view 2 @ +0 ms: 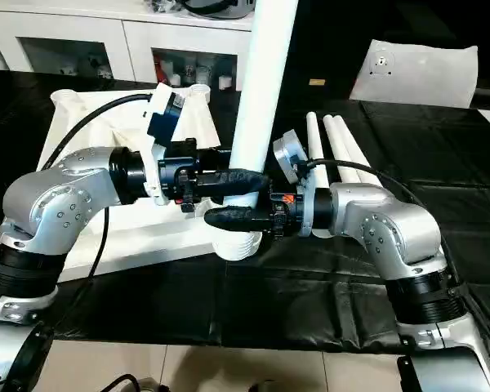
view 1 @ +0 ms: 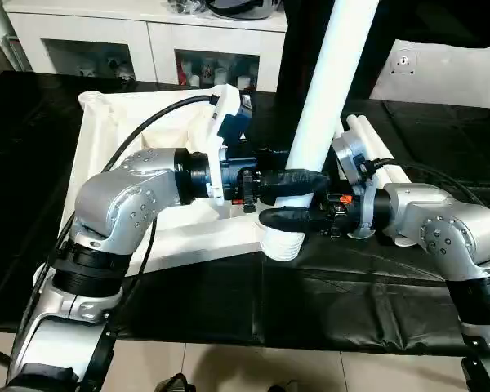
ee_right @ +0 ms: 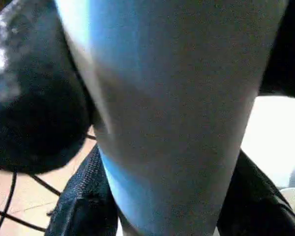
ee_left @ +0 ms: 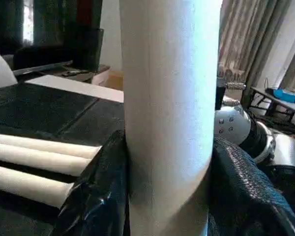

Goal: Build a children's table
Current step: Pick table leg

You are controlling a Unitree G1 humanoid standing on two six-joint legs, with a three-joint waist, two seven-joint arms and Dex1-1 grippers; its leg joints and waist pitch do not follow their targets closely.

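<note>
Both claws, L (view 1: 298, 184) & R (view 1: 290, 219), pinching upright leg (view 1: 331, 82), 3 spare legs (ee_left: 34, 162) beside.

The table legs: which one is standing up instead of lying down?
The leg held by both grippers, left and right, stands upright at the tabletop's near corner. The other legs lie flat on the black cloth beside it.

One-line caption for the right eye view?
Both grippers clamp an upright white plastic leg at the upturned white tabletop's corner.
</note>
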